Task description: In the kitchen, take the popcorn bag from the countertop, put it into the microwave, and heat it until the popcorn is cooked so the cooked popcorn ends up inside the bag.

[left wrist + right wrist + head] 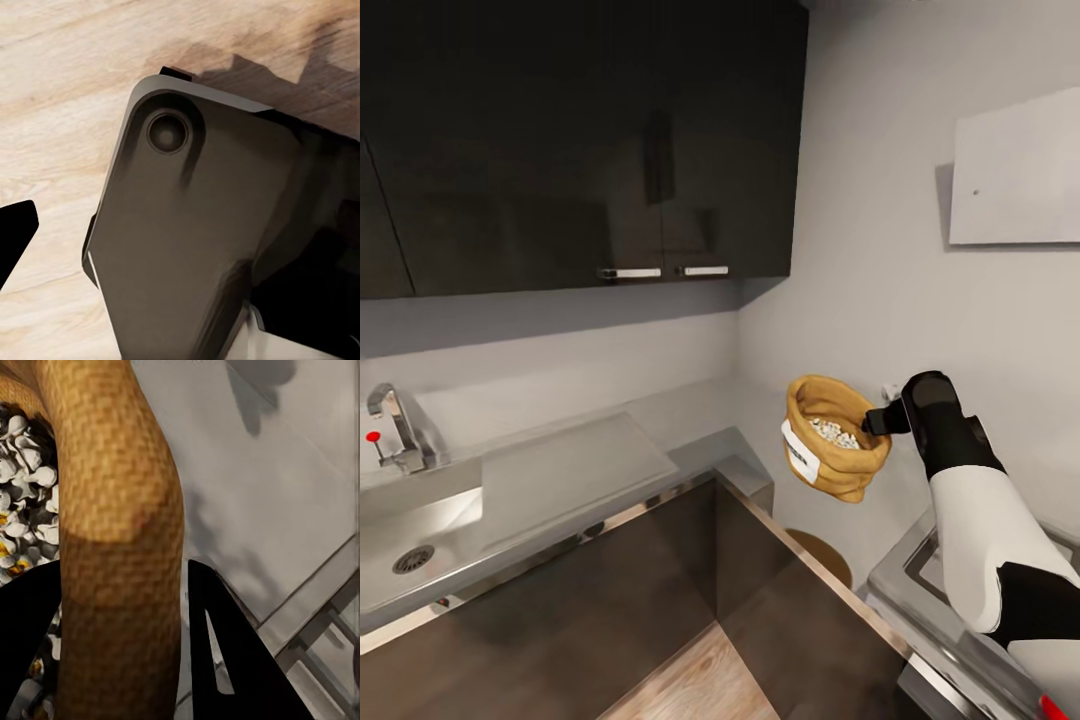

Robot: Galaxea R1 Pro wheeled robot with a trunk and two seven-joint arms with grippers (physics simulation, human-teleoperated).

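Popcorn bag (833, 437), a small tan-brown burlap sack with a rolled rim and a white label, hangs in mid-air in the head view, clear of the long grey brushed-steel countertop (575, 470) and near the grey wall. Our right gripper (881, 421), black on a white arm, pinches its rim. Whitish popcorn (834, 431) fills the bag. We judge the pickup done; carrying the bag to the microwave and heating remain.

From the left wrist view we see light wood-plank floor (60, 82) and a dark grey part of our own body (195, 225); we cannot tell how that gripper stands.

From the right wrist view, two black fingers (225, 649) clamp the burlap rim between them, popcorn beside it.
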